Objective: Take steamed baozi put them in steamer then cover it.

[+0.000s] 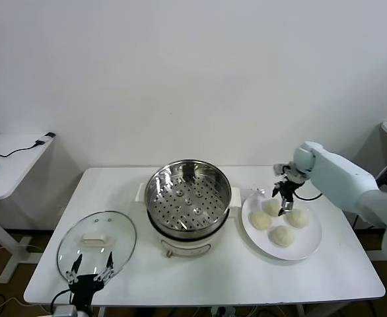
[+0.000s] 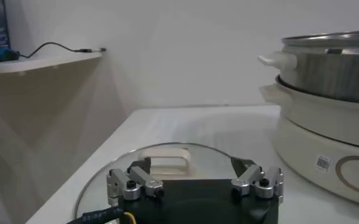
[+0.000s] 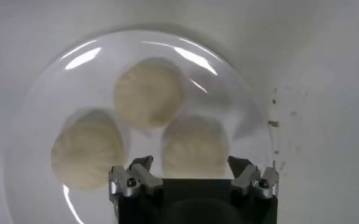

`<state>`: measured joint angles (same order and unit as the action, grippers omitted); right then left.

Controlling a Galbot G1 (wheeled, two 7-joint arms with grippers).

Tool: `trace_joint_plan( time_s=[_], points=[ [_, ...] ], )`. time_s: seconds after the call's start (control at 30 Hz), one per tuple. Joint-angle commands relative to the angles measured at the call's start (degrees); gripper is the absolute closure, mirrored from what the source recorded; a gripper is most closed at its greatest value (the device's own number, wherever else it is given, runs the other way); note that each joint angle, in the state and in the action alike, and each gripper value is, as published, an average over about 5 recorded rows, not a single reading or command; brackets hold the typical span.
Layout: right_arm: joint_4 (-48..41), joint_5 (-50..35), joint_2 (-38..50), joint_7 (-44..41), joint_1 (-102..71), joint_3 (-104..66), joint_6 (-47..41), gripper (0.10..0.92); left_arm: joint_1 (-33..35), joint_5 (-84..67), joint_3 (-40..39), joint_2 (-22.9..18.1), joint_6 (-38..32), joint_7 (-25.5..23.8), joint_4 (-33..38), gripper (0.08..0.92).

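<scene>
Several cream-white baozi (image 1: 282,235) lie on a white plate (image 1: 307,246) at the right. My right gripper (image 1: 284,203) hangs open just above them, over the rear ones. In the right wrist view its jaws (image 3: 190,165) straddle one baozi (image 3: 194,143) without touching it, and two more baozi (image 3: 149,94) lie beyond. The steel steamer (image 1: 187,195) on its white pot base stands empty at the table's middle. The glass cover (image 1: 96,243) with a white handle lies flat at the left. My left gripper (image 1: 91,264) is open and empty at the cover's near edge (image 2: 167,159).
The steamer (image 2: 328,61) and its pot base (image 2: 325,137) rise to one side of the left gripper (image 2: 191,165). A side desk (image 1: 12,158) with cables stands at the far left. The table's front edge runs just below the cover and plate.
</scene>
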<state>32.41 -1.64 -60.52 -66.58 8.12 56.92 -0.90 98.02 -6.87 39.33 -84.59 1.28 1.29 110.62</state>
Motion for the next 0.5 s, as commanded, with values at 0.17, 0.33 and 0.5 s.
trace_joint_plan(
  time_s=[0.17,0.33,0.5],
  points=[
    [-2.48,3.88,-2.09,1.19,-1.32,-1.94,0.00,0.239,0.08,0.22,-0.30,0.16,-0.11,-0.08,-0.30,0.177],
    [-2.04,3.33,-2.16,0.84,-1.38,-2.81,-0.04,0.373,0.13,0.62,-0.23,0.23,-0.19,-0.07,-0.22,0.177],
    [1.23,1.11,-0.43,-0.05,0.79,-1.71,0.01,0.444,0.54,1.04,-0.26,0.14,-0.35,-0.06,0.30,0.177]
  ],
)
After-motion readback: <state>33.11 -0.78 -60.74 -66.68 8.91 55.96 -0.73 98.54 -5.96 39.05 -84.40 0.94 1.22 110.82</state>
